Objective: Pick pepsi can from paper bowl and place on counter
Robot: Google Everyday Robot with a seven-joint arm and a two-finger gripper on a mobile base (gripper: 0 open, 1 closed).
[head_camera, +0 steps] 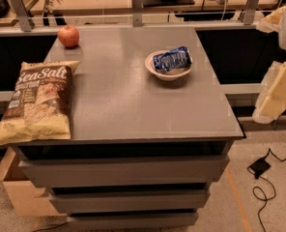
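The pepsi can [172, 59] lies on its side in the paper bowl [169, 76], which stands on the desk [123, 105] toward its far right part. The tool [277, 88] shows only as pale parts at the picture's right edge, at 3 o'clock off the desk and well apart from the bowl; whether it is spread or pressed together I cannot tell. From the tool the can lies at about 9 o'clock. The can's long axis runs roughly from 8 to 2 o'clock, so I judge a grasp must come across that line. The apple [68, 36] and chip bag [36, 103] sit well clear, at the left.
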